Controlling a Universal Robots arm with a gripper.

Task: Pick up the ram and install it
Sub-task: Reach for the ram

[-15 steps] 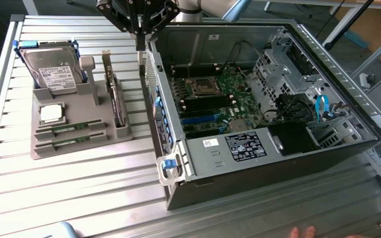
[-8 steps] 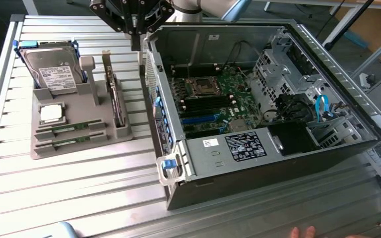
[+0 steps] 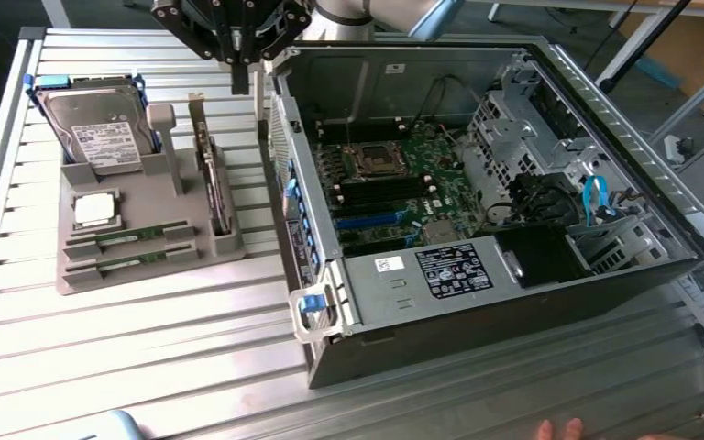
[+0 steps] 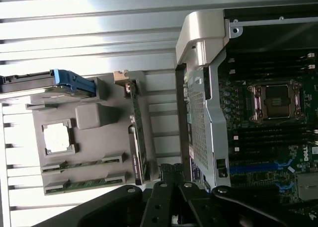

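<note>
The ram [image 3: 128, 238] was seen seated in a slot of the tray [image 3: 144, 197], well apart from the empty, closed gripper [image 3: 241, 87] held high beside the case [image 3: 475, 312], so an opened grasp, centred and squared to its length, was judged needed.

You're in a robotics lab or test workshop. Your bench [image 3: 120, 357] is ribbed aluminium profile. A robot arm [image 3: 342, 13] hangs over it. An opened desktop computer case [image 3: 475, 321] lies on its side with the motherboard [image 3: 423, 158] bare, and beside it a grey moulded tray [image 3: 144, 209] holds loose parts in fitted slots, a hard drive [image 3: 102, 137] among them. Metal frame legs [image 3: 631, 48] stand behind the bench.
</note>
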